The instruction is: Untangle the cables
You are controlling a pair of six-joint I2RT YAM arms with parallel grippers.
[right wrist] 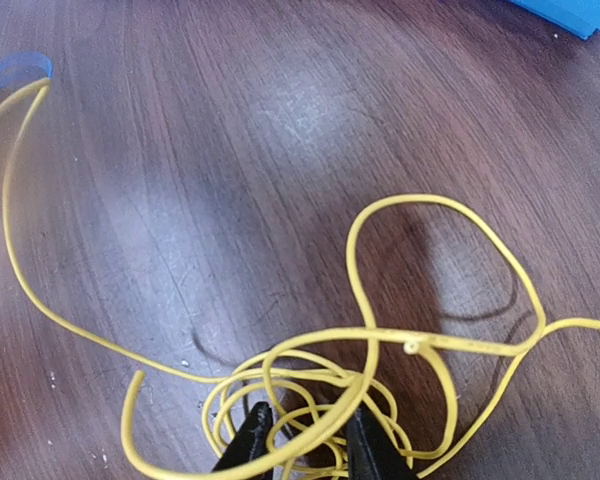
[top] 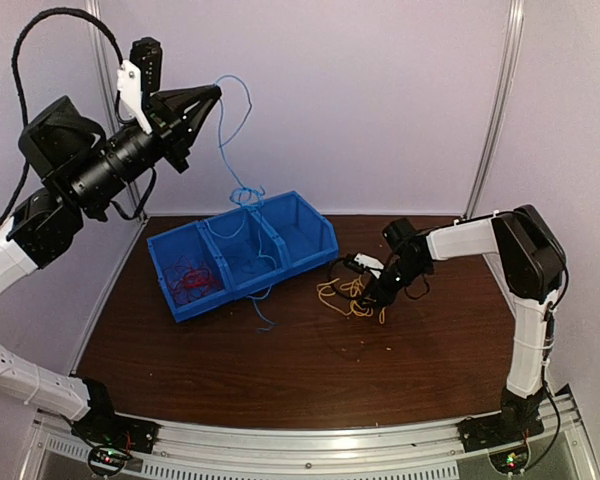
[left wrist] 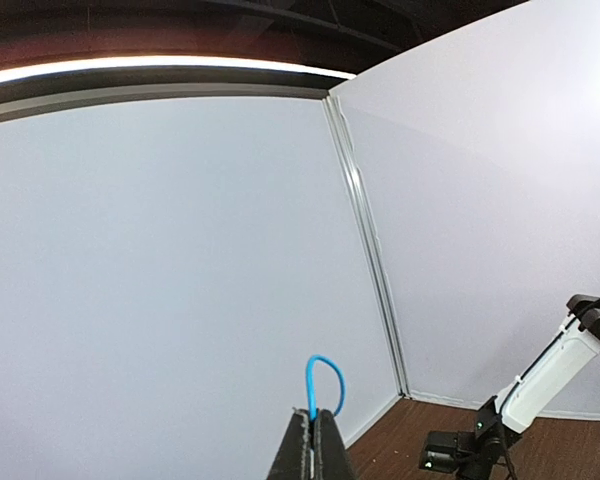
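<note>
Looming closest to the overhead lens, the left arm [top: 100, 170] is raised high above the surface [top: 280, 370]. Its jaws are pressed fully together on one end of the blue cable [top: 238, 188]. A short blue loop [left wrist: 325, 385] pokes out above the tips in the left wrist view. From there the strand hangs down to a small clump at the rim of the blue bin [top: 305, 215], runs through the middle compartment and spills over the front wall. The red cable [top: 192, 282] lies bunched in the bin's left compartment.

Just to the right of the bin, the right arm [top: 470, 240] reaches down to the yellow cable [right wrist: 420, 198], a loose coil flat on the surface. The right jaws stand partly apart, straddling several yellow strands, and no pinch shows.

The step in hand looks like grabbing and lifting the yellow cable while the blue cable is held raised. To do it well, the right jaws should probably close on one strand rather than the whole bundle, then pull it away from the bin. The left arm should stay still, since the clump at the rim could snag and drag the bin.
</note>
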